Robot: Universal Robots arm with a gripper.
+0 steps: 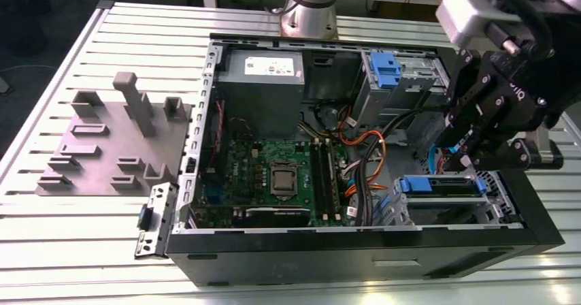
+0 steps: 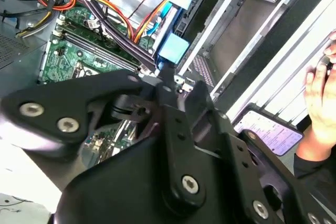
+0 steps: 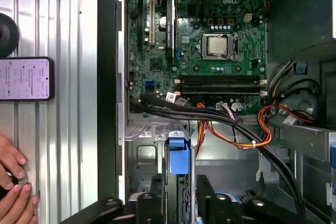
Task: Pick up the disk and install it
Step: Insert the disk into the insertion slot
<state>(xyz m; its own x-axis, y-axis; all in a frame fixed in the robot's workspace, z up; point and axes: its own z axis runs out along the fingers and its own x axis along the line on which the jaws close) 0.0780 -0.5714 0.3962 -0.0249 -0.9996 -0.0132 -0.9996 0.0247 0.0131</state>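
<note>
Reaching into the open computer case (image 1: 363, 254) at the exterior view's right, the gripper (image 1: 467, 161) hangs just above the blue-framed disk (image 1: 442, 184); it is not holding it.

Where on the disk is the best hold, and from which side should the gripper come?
Grip the disk across its thin blue-framed exposed edge, coming down through the open side of the case: it stands on edge in the drive cage, so probably only that edge is free.
</note>
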